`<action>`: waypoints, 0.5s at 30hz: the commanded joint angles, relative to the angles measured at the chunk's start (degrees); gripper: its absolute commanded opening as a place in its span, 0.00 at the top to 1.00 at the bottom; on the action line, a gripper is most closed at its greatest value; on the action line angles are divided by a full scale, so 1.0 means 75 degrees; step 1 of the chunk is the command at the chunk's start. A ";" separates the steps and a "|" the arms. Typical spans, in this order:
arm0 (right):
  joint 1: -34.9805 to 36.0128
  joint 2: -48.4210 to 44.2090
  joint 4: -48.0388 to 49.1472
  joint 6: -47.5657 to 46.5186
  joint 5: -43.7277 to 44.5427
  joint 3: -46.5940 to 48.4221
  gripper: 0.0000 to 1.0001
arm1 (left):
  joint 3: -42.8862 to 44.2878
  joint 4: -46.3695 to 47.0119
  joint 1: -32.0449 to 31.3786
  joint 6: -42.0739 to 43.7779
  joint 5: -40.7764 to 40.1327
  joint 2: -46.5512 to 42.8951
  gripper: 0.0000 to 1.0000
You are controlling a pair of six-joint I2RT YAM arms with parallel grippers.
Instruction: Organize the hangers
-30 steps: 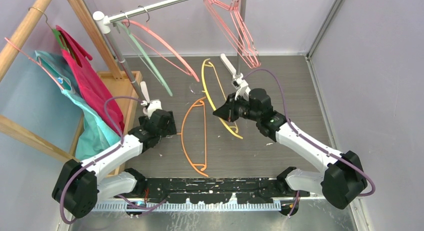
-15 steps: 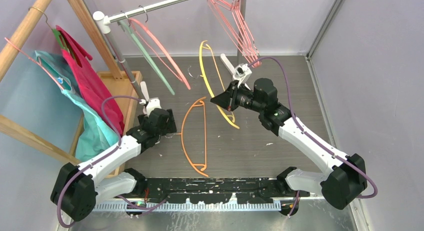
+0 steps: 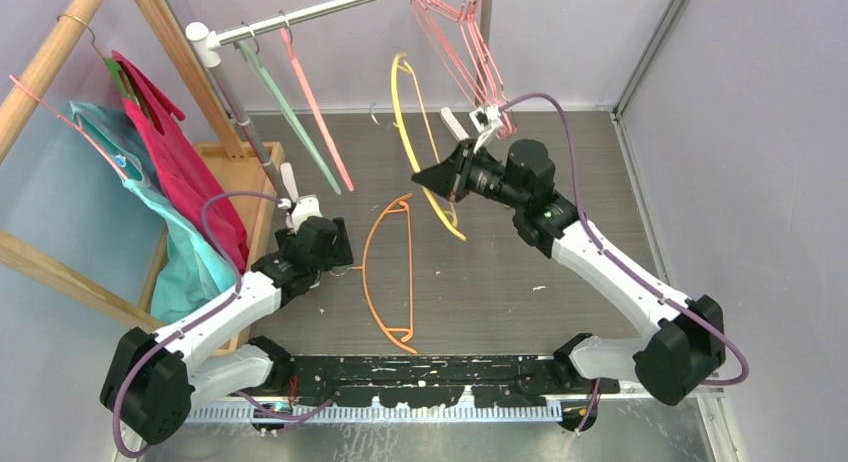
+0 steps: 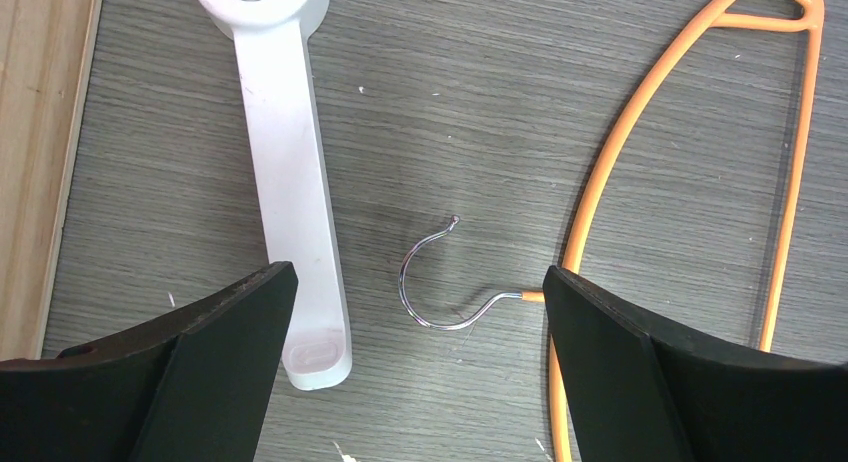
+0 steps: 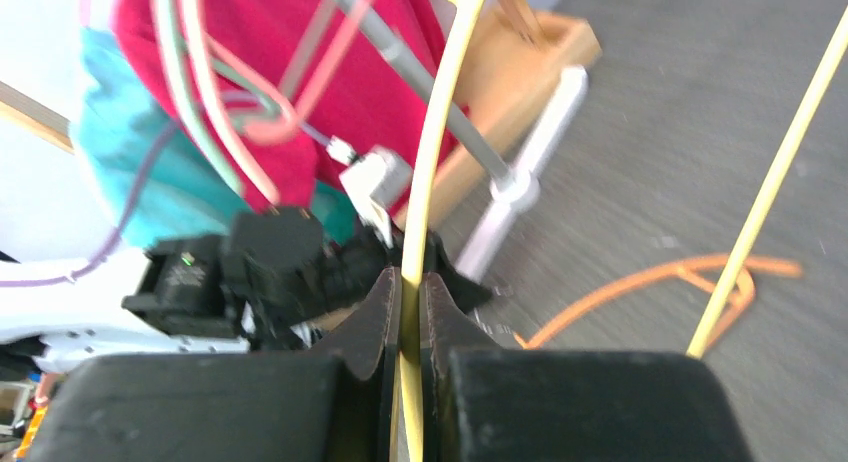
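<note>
My right gripper [image 3: 424,174] is shut on a yellow hanger [image 3: 408,122] and holds it in the air below the metal rail [image 3: 320,12]; the right wrist view shows the yellow bar [image 5: 432,162] pinched between the jaws. An orange hanger [image 3: 385,272] lies flat on the floor. In the left wrist view its metal hook [image 4: 435,282] sits between the jaws of my open left gripper [image 4: 415,327], which hovers over it [image 3: 325,244]. Pink [image 3: 318,112] and pale green [image 3: 285,107] hangers hang on the rail at left. Several pink wire hangers [image 3: 470,47] hang at right.
A wooden rack [image 3: 60,52] at left holds hangers draped with magenta [image 3: 185,172] and teal [image 3: 150,212] garments above a wooden base [image 3: 250,182]. The rail's white foot [image 4: 290,172] lies just left of the hook. A grey wall edge [image 3: 640,162] bounds the right.
My right gripper has lifted the yellow hanger up and toward the rail. The pink hanger on the rail has swung to hang steeper. The left arm has barely moved.
</note>
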 commanded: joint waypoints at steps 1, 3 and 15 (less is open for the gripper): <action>-0.0025 0.0575 0.1954 0.0843 -0.0560 0.1397 0.99 | 0.0176 0.0112 0.0023 -0.0022 -0.0038 -0.0067 0.02; -0.0031 0.1035 0.2364 0.1229 -0.0722 0.1821 0.99 | 0.0192 0.0096 0.0023 0.0002 -0.0067 -0.0100 0.02; -0.0019 0.3157 0.4343 0.3017 -0.1220 0.4182 0.99 | 0.0277 0.0070 0.0023 0.0242 -0.0243 -0.0079 0.02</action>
